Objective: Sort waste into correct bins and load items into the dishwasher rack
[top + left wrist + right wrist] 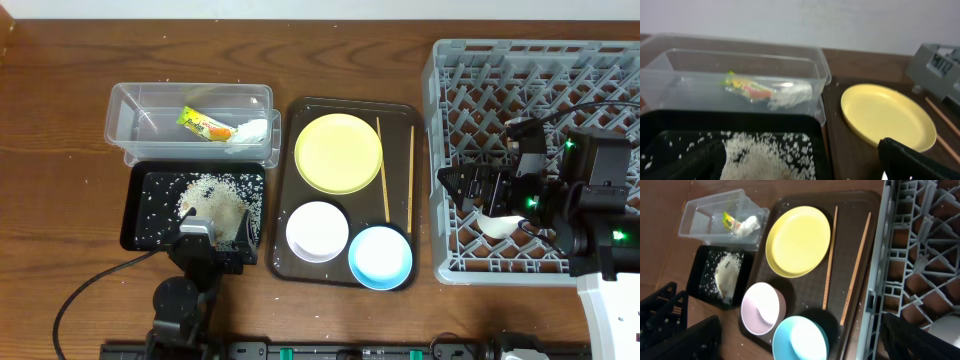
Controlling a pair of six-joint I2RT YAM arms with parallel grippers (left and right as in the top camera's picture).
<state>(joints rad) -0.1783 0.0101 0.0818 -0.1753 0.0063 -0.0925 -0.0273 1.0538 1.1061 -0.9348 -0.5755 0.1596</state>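
Observation:
The green-and-orange wrapper (204, 124) and the white tissue (250, 131) lie in the clear tub (130, 100). Rice grains (215, 195) are piled in the black tray (145, 215). My left gripper (213, 238) hangs open and empty over the tray's front edge, above the rice (775, 155). The yellow plate (339, 152), pinkish-white bowl (317, 231), light blue bowl (380, 256) and two chopsticks (383, 170) lie on the brown serving tray. My right gripper (462, 187) is open and empty over the grey rack (600, 70). The white cup (496, 226) sits in the rack below it.
The brown serving tray (400, 110) lies between the bins and the rack. The right wrist view shows the plate (797, 240), both bowls, the chopsticks (828, 260) and the rack's left wall (875, 295). Bare wooden table lies at the back and far left.

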